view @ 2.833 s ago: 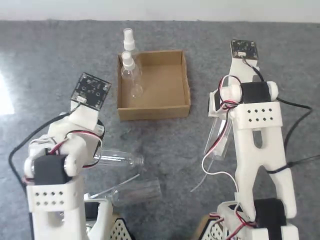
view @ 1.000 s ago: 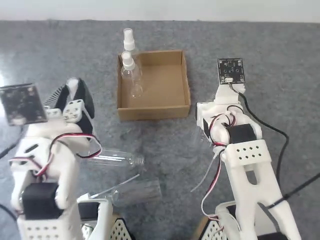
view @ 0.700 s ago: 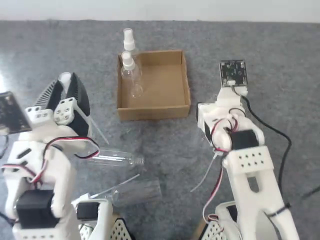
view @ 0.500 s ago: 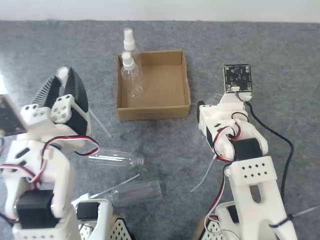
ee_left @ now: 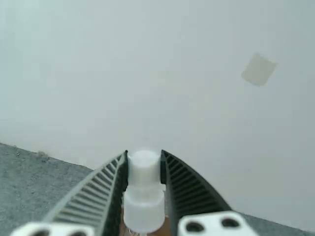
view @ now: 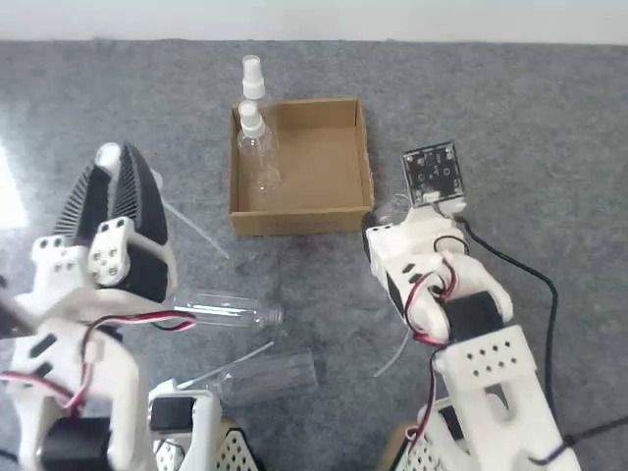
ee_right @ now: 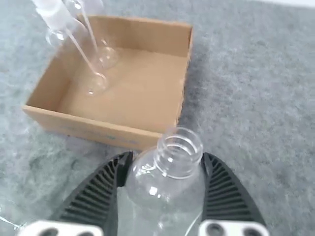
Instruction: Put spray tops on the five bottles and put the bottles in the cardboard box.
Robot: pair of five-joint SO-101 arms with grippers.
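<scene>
My left gripper (view: 111, 169) is raised over the table's left side, shut on a white spray top (ee_left: 143, 194) whose thin tube (view: 196, 234) slants toward the cardboard box (view: 365, 167). In the left wrist view the left gripper (ee_left: 143, 155) pinches the top's head. By the box's near right corner, my right gripper (ee_right: 166, 158) is shut on a clear bottle (ee_right: 172, 172) with a bare open neck (view: 393, 209). Two capped bottles (view: 257, 147) stand in the box's left part, and they also show in the right wrist view as capped bottles (ee_right: 55, 19). Two uncapped bottles (view: 230, 313) lie on the table.
The second lying bottle (view: 267, 376) rests near the arm bases with a loose tube beside it. The box's right half (ee_right: 142, 88) holds nothing. Grey felt covers the table; a white wall runs along its far edge.
The left arm lifted the spray top off the table and tipped it upward. The right arm swung left with its bottle, toward the box's near right corner.
</scene>
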